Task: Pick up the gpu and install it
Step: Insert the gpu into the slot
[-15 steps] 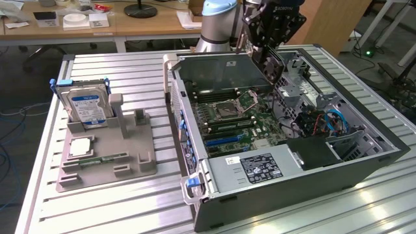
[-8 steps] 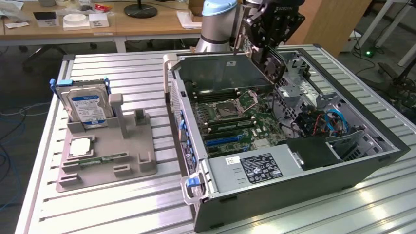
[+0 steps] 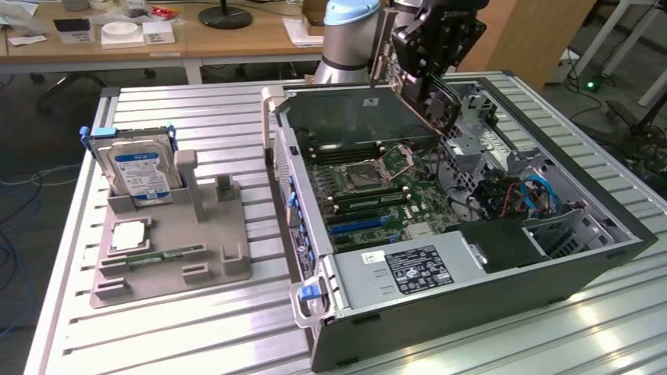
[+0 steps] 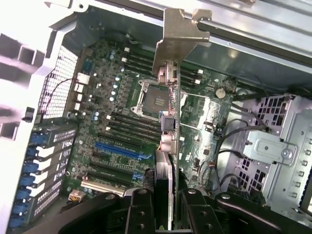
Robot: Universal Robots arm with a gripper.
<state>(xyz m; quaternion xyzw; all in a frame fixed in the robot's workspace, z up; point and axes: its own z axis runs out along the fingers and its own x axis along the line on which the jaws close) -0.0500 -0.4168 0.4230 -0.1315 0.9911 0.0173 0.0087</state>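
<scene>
Wrist view has the black gripper (image 4: 166,212) clamped on the thin, dark, silver-bracketed gpu card (image 4: 176,39), hanging edge-on above the green motherboard (image 4: 112,97), so I'd say mid-install, and it needs careful lining-up with the long blue slot (image 4: 117,150).

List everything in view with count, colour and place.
gpu: one, dark with silvery bracket, held over the motherboard
computer case: one, black, open, on the table
motherboard: one, green, inside the case
power supply: one, silvery, in the case's near corner
fixture: one, grey, on the table beside the case
hard drive: one, silver with blue-white label, upright in the fixture
memory stick: one, green, lying on the fixture
processor chip: one, silvery, lying on the fixture
table: one, silvery, slatted, under everything
robot arm: one, pale blue and grey, behind the case
gripper: one, black, shut on the gpu
</scene>
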